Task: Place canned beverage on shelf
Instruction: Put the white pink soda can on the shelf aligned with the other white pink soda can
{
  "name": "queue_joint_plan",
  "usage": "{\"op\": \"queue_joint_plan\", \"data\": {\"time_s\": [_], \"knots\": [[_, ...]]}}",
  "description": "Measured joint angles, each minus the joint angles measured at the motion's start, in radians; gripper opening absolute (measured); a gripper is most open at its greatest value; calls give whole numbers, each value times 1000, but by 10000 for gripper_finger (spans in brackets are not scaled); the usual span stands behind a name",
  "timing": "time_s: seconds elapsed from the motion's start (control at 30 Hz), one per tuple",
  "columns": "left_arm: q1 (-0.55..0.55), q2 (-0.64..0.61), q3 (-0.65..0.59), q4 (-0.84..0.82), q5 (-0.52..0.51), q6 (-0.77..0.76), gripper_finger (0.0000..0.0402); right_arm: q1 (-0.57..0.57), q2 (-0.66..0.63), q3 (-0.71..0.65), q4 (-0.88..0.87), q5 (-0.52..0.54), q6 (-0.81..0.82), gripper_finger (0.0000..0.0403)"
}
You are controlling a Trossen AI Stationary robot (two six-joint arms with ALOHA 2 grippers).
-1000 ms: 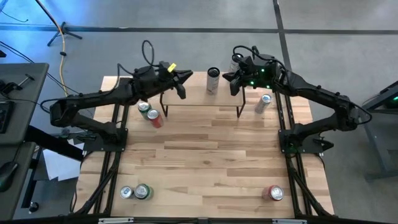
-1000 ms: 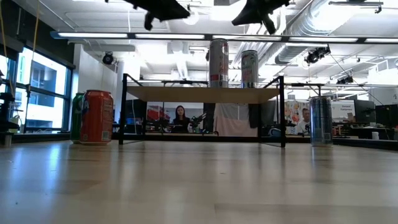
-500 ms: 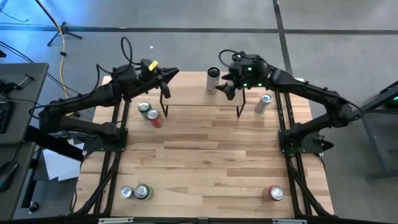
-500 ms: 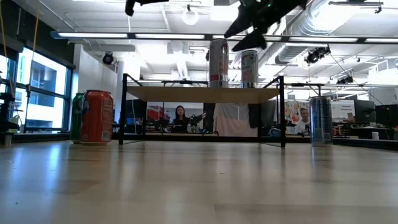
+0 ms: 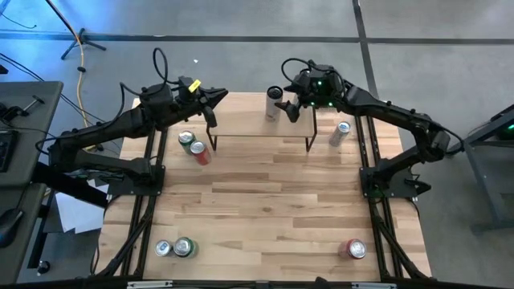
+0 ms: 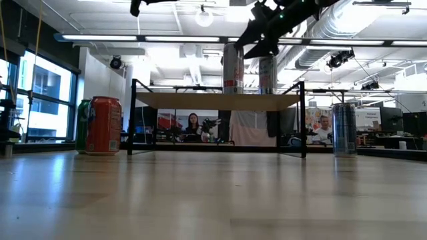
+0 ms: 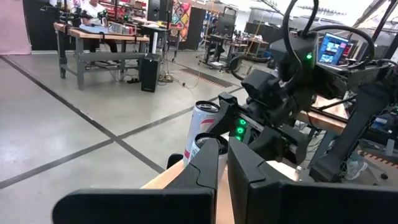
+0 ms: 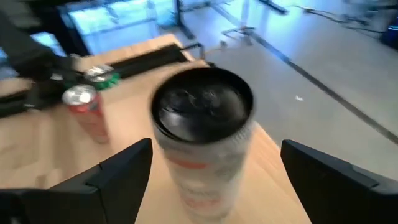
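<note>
Wooden shelf, right end effector now wide around its can; left end effector closed.

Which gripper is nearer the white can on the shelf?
Right. The right gripper is open around the white can on the shelf; the left gripper hangs shut off its other end.

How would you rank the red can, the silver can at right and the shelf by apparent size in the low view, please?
1. Shelf, widest.
2. Red can, wider than the silver can.
3. Silver can, close in size; differing nearness leaves these two unsure.
</note>
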State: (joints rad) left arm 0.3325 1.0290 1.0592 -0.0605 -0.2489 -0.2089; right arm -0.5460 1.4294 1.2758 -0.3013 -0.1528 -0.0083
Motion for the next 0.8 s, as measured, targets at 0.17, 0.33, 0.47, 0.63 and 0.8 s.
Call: {"op": "queue_joint_plan", "data": {"time_s": [0.17, 0.33, 0.47, 0.63, 0.8], "knots": [[0, 1, 0, 1, 0, -1, 0, -6, 26, 0, 38, -66, -19, 342], [0, 1, 0, -3, 1, -17, 0, -6, 75, 0, 114, -111, -35, 341], [0, 2, 0, -7, 2, -24, 0, -10, 90, 0, 129, -116, -37, 334], [1, 2, 0, -4, 3, -25, 0, -17, 91, 0, 155, -140, -18, 308], [1, 2, 0, -4, 3, -25, 0, -19, 91, 0, 153, -135, -18, 260]]}}
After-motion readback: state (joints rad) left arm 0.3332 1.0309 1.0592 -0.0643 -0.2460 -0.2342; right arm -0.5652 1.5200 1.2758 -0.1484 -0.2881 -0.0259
